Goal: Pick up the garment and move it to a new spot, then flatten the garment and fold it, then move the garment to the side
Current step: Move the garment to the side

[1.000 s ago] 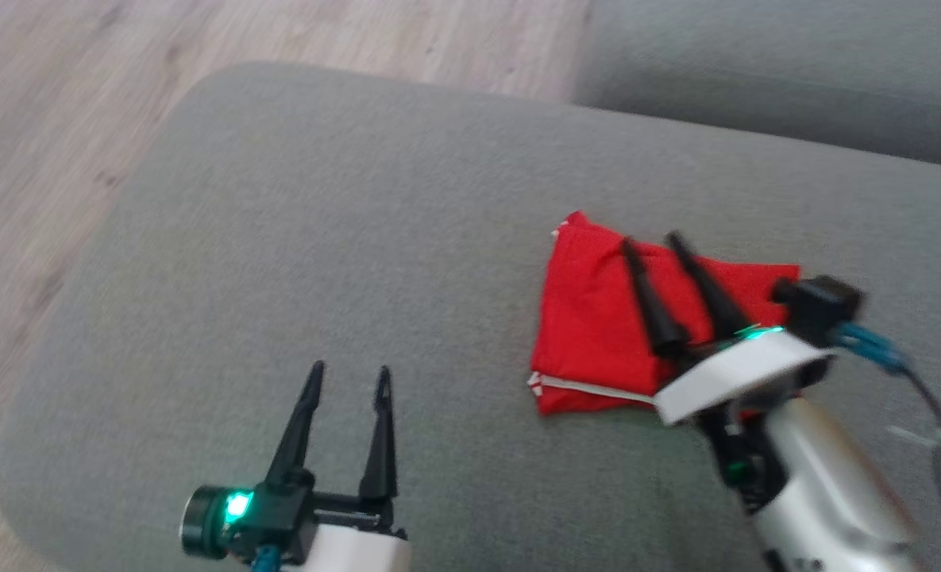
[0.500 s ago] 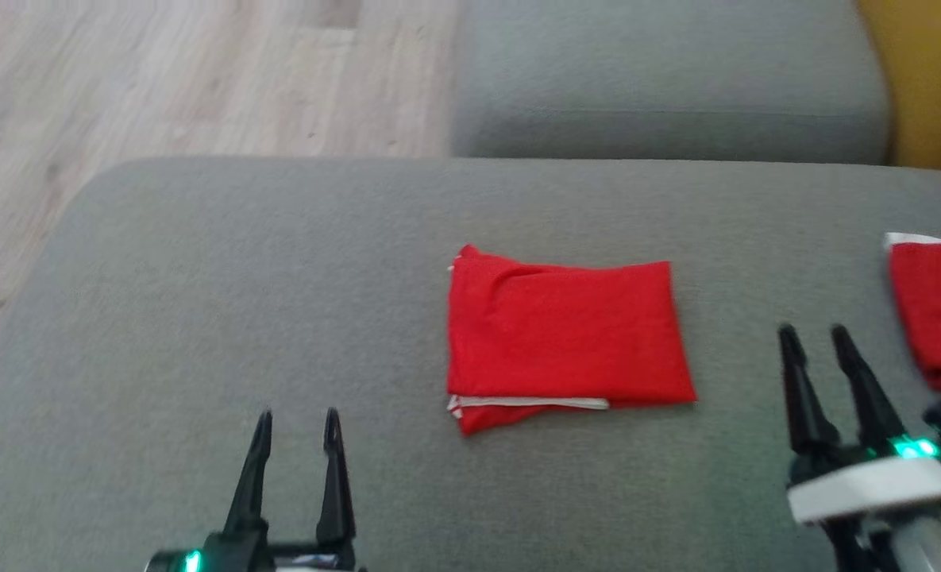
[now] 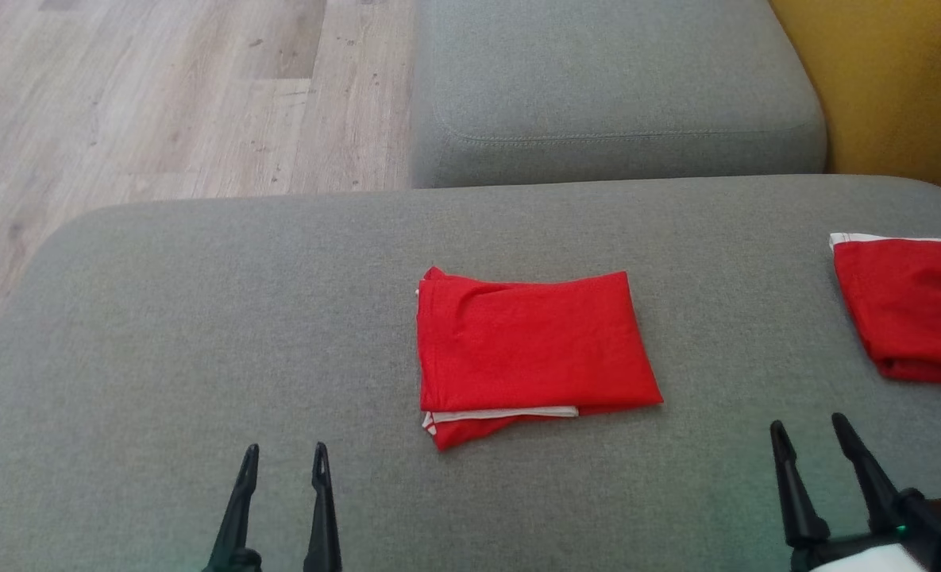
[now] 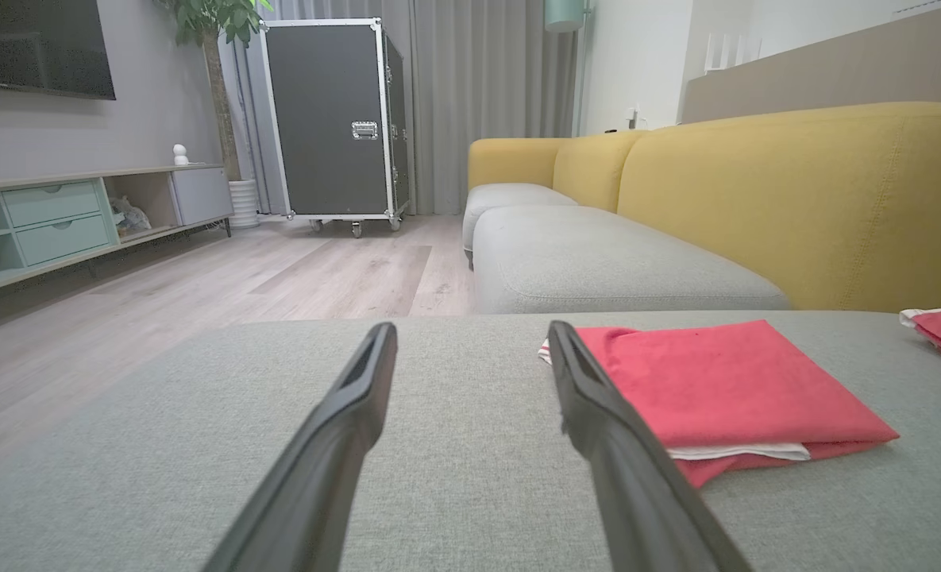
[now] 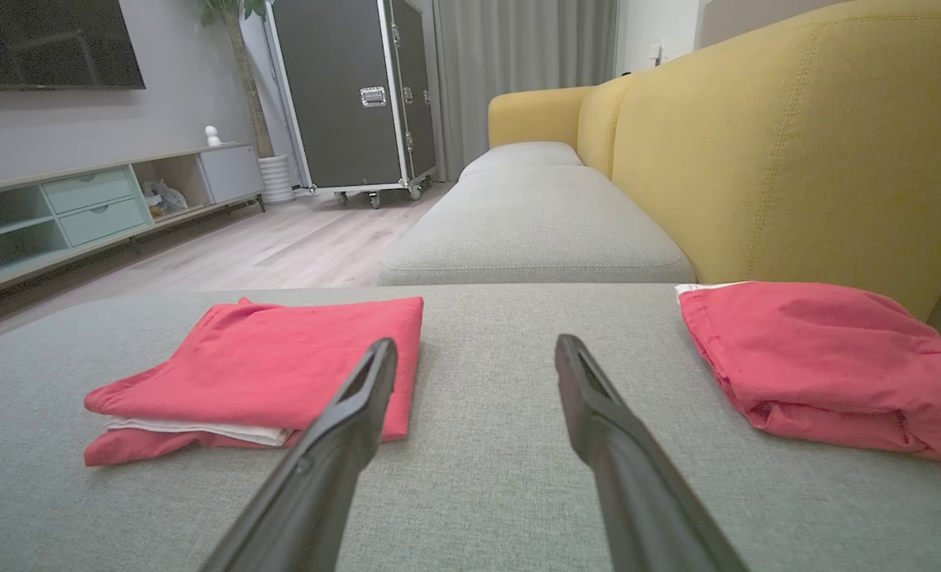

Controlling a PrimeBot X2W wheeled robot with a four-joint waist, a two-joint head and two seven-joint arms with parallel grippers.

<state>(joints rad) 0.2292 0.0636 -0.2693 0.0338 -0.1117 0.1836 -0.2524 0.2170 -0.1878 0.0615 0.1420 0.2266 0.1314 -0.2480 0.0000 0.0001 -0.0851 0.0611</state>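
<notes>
Grey cushion (image 3: 200, 318): garment (image 3: 530, 349) folded flat, centre. Left gripper (image 3: 286, 449), right gripper (image 3: 808, 424) clear of it, jaws apart, empty. Folding looks done; move aside likely pending.

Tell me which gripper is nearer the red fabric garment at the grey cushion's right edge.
Right. The right gripper is just short of that red garment, slightly to its left; the left gripper is far to its left.
</notes>
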